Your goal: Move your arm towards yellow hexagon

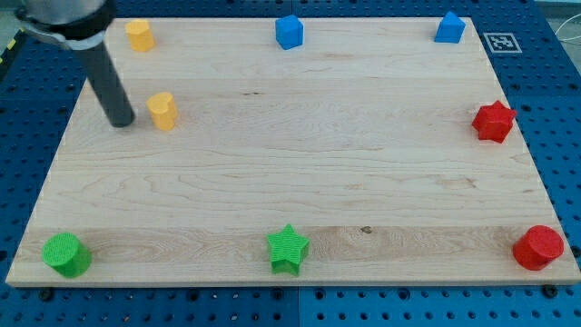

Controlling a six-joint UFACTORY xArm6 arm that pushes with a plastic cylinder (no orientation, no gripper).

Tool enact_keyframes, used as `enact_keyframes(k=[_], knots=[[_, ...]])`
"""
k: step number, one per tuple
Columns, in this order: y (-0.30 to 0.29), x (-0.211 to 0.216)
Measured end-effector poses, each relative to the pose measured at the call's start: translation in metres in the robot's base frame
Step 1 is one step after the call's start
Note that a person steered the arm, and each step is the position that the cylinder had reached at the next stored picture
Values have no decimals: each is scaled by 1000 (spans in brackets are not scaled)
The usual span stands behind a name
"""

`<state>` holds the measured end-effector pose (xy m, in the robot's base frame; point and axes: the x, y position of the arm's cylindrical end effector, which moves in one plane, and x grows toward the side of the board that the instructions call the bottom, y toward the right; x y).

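My tip (122, 121) sits on the wooden board (290, 182) up at ten o'clock, just beside a yellow block (162, 110) at its three o'clock, and there's no claw here, only the bare rod. Another yellow block (139, 34) waits near the top left corner at twelve o'clock from the tip; which is the hexagon I cannot tell.

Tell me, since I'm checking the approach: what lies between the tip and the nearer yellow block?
Nothing. In the camera view, only a narrow strip of bare board separates my tip from the yellow block at its right.
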<state>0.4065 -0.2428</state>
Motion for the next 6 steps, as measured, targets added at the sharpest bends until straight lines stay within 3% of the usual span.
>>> enact_keyframes(k=[1, 3, 5, 6], knots=[[-47, -31], [-62, -66], [-61, -203], [-22, -214]])
